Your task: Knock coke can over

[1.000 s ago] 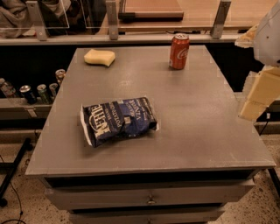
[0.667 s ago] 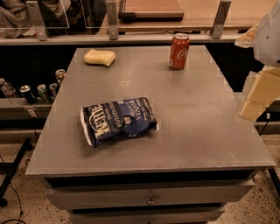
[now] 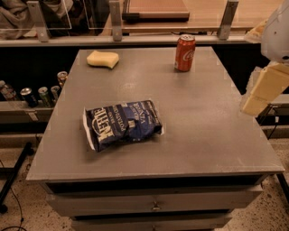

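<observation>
Well, gripper [image 3: 264, 92] right of the desk [image 3: 203, 135], open or closed unclear; a hard swipe could send the coke can [image 3: 184, 53] off the back

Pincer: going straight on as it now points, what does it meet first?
The pincer, at the picture's right edge, slants down-left; likely the table edge first, not the coke can. Depth unclear.

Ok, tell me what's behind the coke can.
Behind the can: the table's far edge, then a grey ledge and a wooden board. The ledge part right behind it is covered. The end effector hangs beyond the table's right edge.
</observation>
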You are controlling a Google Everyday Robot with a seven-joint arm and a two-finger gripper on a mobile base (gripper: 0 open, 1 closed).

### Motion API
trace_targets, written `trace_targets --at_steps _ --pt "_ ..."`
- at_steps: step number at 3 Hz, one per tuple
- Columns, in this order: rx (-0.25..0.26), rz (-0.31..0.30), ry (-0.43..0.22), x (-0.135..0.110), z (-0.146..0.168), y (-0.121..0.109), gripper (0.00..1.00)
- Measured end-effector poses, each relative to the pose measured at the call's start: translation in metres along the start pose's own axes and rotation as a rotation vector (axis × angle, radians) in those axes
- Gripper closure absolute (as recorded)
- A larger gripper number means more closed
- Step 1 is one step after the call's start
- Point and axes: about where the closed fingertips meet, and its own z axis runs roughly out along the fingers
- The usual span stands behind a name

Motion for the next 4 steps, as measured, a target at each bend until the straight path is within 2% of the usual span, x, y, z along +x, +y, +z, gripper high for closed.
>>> trace_targets --at_steps 1,3,4 --pt "0.038 0.048 -0.046 0.0 0.012 -0.017 0.0" --pt "0.072 0.146 -0.118 0.005 0.063 -0.054 0.0" --pt "0.082 0.216 -0.176 0.005 0.088 -0.079 0.0"
